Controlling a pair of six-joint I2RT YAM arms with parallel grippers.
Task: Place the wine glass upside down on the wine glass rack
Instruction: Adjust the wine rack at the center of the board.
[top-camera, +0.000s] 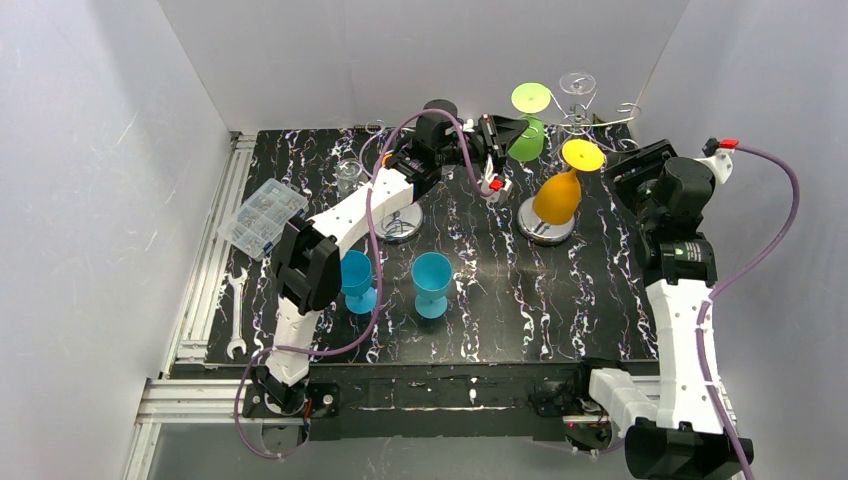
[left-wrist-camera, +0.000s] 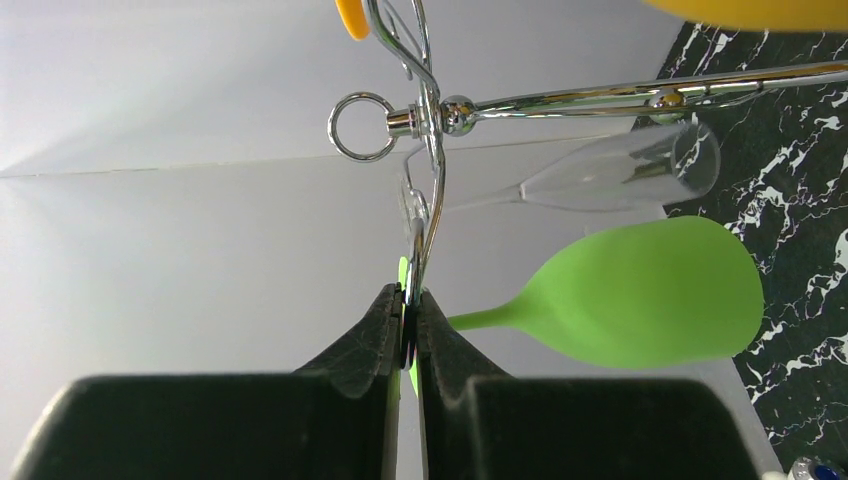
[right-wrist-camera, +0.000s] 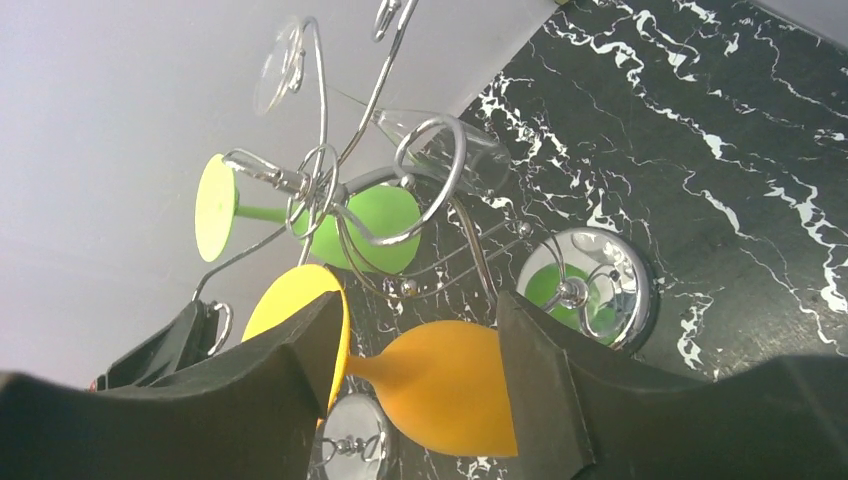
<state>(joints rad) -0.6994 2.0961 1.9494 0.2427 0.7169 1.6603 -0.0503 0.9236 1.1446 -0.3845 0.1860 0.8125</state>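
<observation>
An orange wine glass with a yellow foot hangs upside down on the wine glass rack, above its round base. My right gripper is just to the glass's right. In the right wrist view the right gripper is open, its fingers standing either side of the orange wine glass's bowl. My left gripper reaches to the back. In the left wrist view the left gripper is shut on a wire arm of the rack, beside a hanging green glass.
A clear glass and the green glass also hang on the rack. A shorter wire stand, a clear glass, two blue glasses, a plastic parts box and a wrench lie left.
</observation>
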